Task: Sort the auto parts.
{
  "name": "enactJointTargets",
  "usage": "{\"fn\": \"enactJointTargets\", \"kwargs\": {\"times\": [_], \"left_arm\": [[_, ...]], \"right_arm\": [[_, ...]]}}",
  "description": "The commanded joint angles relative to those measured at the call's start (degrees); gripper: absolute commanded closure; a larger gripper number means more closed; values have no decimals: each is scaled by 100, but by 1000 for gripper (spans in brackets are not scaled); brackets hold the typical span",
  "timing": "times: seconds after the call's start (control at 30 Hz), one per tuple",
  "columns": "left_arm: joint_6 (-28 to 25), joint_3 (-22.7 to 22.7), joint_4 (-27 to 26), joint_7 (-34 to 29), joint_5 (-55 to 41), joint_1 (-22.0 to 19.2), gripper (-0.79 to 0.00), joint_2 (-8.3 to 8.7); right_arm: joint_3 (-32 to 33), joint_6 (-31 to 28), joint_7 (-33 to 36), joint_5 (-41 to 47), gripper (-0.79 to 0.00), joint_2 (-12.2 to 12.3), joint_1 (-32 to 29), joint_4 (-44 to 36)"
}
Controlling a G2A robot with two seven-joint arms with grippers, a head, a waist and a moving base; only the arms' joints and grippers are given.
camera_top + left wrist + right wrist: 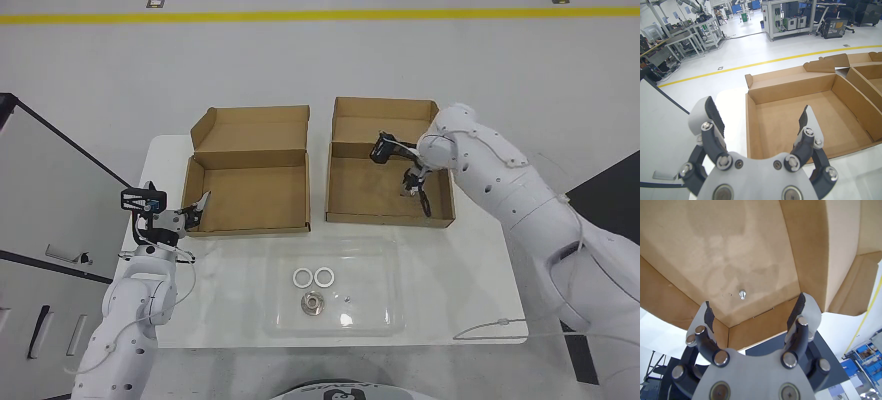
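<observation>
The right claw is held wide open, empty, over a bolt in the right box; the left claw gapes empty; the bolt is judged light, slippery, best pinched crosswise.

I find no words, numbers or labels that I can read here. The blue notices far off behind the counter are too small for me to make out.

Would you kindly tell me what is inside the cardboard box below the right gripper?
One small silver bolt lies on the floor of the box, below the open right gripper. From above, the arm covers part of the floor, so that patch is hidden.
</observation>
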Motion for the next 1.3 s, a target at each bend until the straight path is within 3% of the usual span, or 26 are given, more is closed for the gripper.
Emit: {"fn": "enactJointTargets", "kwargs": {"times": [0.0,0.27,0.5,0.63,0.9,1.27], "left_arm": [[0,0,0,0,0,0,-785,0],[0,0,0,0,0,0,-785,0],[0,0,0,0,0,0,-785,0],[0,0,0,0,0,0,-785,0],[0,0,0,0,0,0,-785,0],[0,0,0,0,0,0,-785,0]], "right_arm": [[243,-69,-46,83,-785,133,-72,-281],[1597,-593,-56,576,-785,823,-774,-2093],[2767,-696,-159,2045,-785,1423,-1762,-3734],[3307,-840,-303,3234,-785,1723,-2200,-4391],[3916,-722,-185,4234,-785,2277,-2743,-5231],[3945,-724,-187,4295,-785,2317,-2772,-5264]]}}
